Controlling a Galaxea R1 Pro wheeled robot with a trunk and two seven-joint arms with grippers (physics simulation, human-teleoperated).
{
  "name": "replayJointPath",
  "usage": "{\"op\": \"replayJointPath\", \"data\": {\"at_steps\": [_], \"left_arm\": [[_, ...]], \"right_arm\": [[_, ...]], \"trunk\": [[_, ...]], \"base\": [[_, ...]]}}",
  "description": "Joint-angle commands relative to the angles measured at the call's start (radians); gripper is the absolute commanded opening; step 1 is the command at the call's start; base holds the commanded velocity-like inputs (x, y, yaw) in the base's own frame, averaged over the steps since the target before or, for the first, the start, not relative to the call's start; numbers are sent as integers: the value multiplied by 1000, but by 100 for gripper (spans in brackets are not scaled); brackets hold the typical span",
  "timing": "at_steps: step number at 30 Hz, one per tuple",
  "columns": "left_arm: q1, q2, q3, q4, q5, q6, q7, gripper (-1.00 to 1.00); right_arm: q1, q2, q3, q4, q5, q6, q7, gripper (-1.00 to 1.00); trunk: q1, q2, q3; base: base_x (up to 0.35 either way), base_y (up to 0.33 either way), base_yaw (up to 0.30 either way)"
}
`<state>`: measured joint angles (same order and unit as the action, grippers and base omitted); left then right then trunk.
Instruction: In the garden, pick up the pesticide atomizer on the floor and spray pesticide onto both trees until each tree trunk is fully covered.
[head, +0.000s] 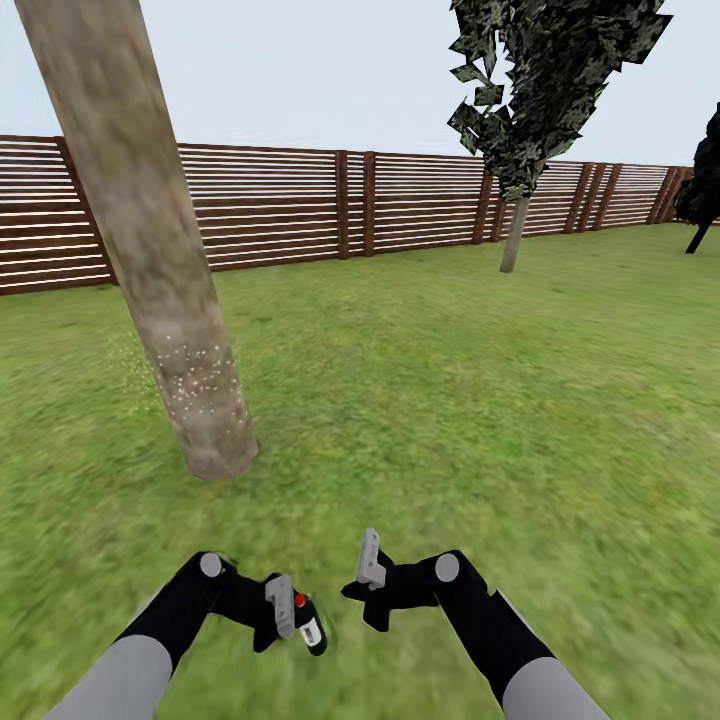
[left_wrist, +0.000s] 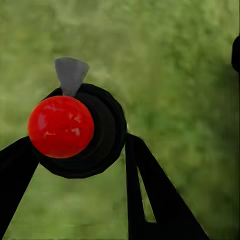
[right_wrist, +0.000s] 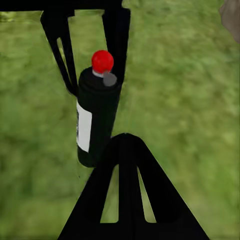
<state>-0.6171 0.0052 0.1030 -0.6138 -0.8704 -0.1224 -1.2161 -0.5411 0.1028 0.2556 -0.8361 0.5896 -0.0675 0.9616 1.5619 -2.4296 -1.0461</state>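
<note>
The pesticide atomizer (head: 310, 630), a dark bottle with a red cap and a white label, sits upright in my left gripper (head: 288, 612), which is shut on it low in the head view. From above, its red cap (left_wrist: 61, 126) and grey nozzle (left_wrist: 71, 74) show between the left fingers (left_wrist: 150, 200). My right gripper (head: 370, 568) is shut and empty, just right of the bottle (right_wrist: 97, 120). One tree trunk (head: 160, 260) stands close ahead on the left, with white specks (head: 195, 380) on its lower part. The other tree (head: 513, 240) stands far off at the fence.
Green lawn (head: 450, 420) spreads all around. A brown slatted fence (head: 300, 205) closes the far side. A near-black cypress (head: 700, 190) stands at the far right. The near trunk's base (head: 218, 450) is about an arm's length ahead of my grippers.
</note>
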Motion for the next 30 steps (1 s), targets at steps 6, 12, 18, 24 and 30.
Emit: {"op": "replayJointPath", "data": {"at_steps": [6, 12, 18, 24, 30], "left_arm": [[36, 119, 9, -2, -14, -12, -5, -100], [44, 175, 85, 32, 9, 4, 192, -100], [87, 170, 573, 303, 179, -57, 807, -100], [265, 163, 716, 392, 341, -276, 1188, -100], [318, 167, 714, 416, 366, -297, 1205, -100]], "right_arm": [[0, -2, -1, -1, 10, -8, 3, 100], [5, -86, -24, 56, 5, -11, -111, 100], [11, -127, -421, 573, -2, -206, -977, 100], [110, -121, -465, 802, -45, -542, -1505, 100], [130, -110, -465, 807, -108, -552, -1495, 100]], "trunk": [[0, 0, -1], [0, 0, -1], [0, 0, -1], [0, 0, -1], [0, 0, -1]], "base": [[0, 0, 0], [0, 0, 0], [0, 0, 0], [0, 0, 0], [0, 0, 0]]}}
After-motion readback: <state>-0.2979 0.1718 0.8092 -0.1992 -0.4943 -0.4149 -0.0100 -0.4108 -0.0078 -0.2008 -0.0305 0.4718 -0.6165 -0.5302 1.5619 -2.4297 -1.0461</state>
